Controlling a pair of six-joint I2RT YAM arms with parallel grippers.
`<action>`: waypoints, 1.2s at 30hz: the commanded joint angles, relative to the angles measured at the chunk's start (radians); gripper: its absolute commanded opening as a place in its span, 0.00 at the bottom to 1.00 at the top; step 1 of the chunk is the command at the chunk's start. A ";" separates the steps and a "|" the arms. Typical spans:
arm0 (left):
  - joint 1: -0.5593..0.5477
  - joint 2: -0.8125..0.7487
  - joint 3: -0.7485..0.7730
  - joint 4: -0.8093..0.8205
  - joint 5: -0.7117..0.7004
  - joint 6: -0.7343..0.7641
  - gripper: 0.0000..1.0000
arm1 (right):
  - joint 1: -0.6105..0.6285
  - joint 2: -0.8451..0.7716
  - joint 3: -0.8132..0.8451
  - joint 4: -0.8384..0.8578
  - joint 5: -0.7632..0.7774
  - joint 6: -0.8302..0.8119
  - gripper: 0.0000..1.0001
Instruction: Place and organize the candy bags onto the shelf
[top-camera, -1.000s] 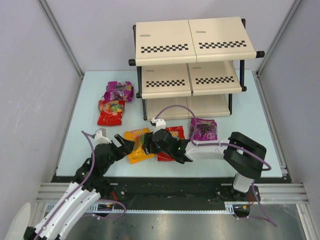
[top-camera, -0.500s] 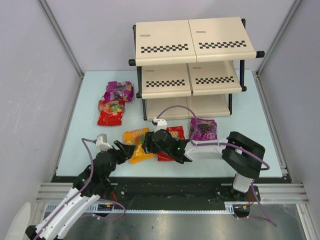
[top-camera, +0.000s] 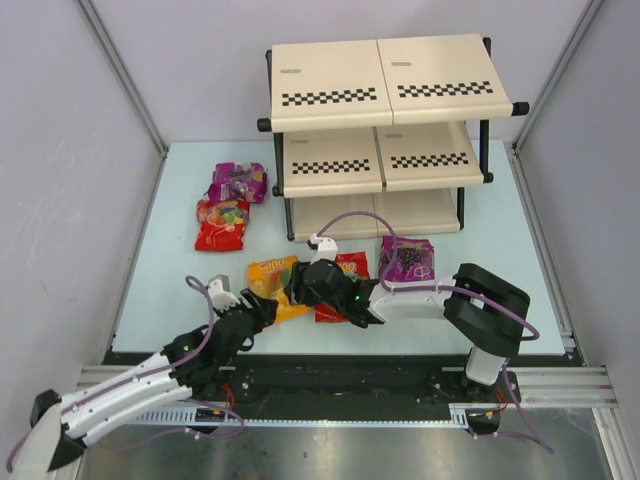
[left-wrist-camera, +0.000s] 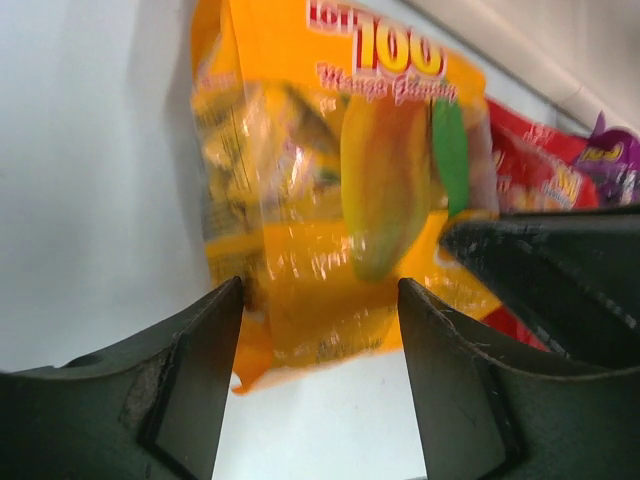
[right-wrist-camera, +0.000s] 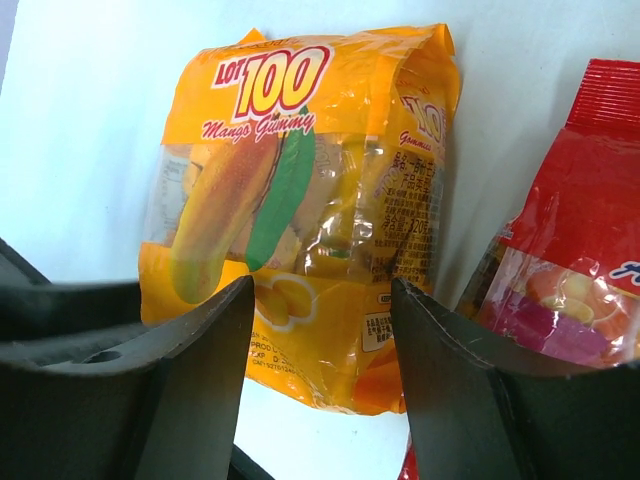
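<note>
**Orange bag bracketed by both grippers**

Orange and glossy, the bag lies flat on the table near its front edge, in front of the shelf and apart from it. Its face carries red-and-white lettering and a picture of a mango with a green leaf. A clear window shows the sweets inside, and the film is creased along one side. A red bag lies just beside it on the right, with a purple bag further right. A second red bag and a second purple bag lie well apart at the left.

The left arm stretches low across the front of the table, its gripper at the bag's near edge. The left wrist view shows the jaws spread over the bag's bottom edge, which is wider than the gap between them. The right arm folds in from the right, its gripper at the bag's right side. Its jaws are also spread, and the bag shows between them. Whether either gripper's fingers touch the film cannot be told.
</note>
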 joint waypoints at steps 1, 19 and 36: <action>-0.150 0.100 -0.023 -0.140 -0.199 -0.275 0.67 | 0.005 -0.002 0.033 -0.013 0.037 0.018 0.62; -0.307 0.109 0.030 -0.256 -0.334 -0.417 0.61 | 0.027 0.021 0.030 0.001 0.044 0.024 0.39; -0.307 0.164 0.018 -0.115 -0.330 -0.319 0.62 | 0.193 0.113 -0.018 0.182 0.455 0.053 0.50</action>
